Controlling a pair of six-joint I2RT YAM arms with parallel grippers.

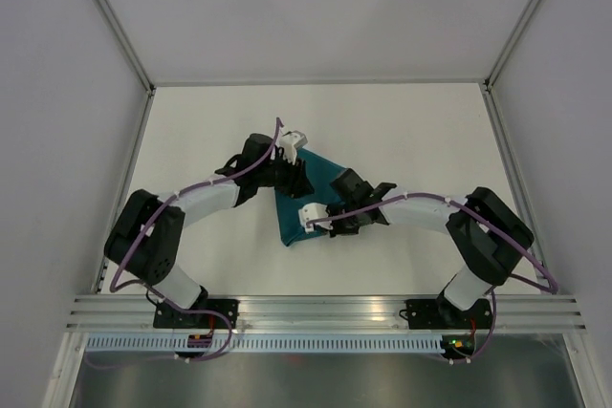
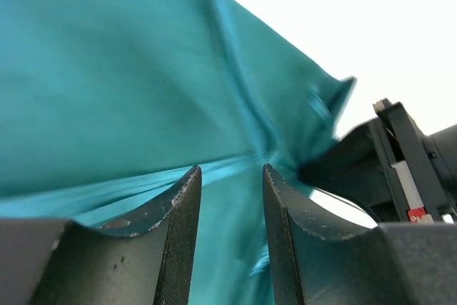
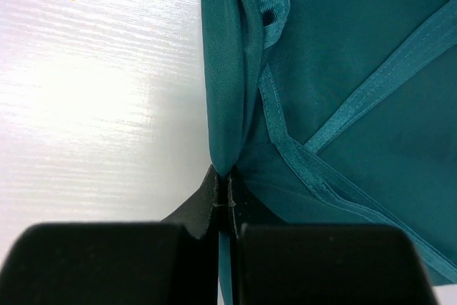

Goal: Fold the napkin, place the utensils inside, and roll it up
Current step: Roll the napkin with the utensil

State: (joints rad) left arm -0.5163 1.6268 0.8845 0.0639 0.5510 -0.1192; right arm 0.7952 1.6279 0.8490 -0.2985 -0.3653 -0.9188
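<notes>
The teal napkin [image 1: 321, 177] lies bunched and partly folded at the middle of the white table [image 1: 402, 131], with both arms reaching over it. My right gripper [image 3: 227, 182] is shut on a raised fold of the napkin [image 3: 343, 55], right at the cloth's edge next to bare table. My left gripper [image 2: 230, 176] is open just above the napkin [image 2: 121, 83], and cloth shows through the gap between its fingers [image 2: 178, 226]. Part of the right gripper [image 2: 400, 169] shows at the right of the left wrist view. In the top view both grippers meet over the cloth, left gripper [image 1: 293, 177], right gripper [image 1: 337, 205]. The utensils are out of view.
Grey walls [image 1: 57, 93] and metal frame posts [image 1: 113, 16] enclose the table on three sides. A metal rail [image 1: 325, 311] runs along the near edge, where both arm bases are bolted.
</notes>
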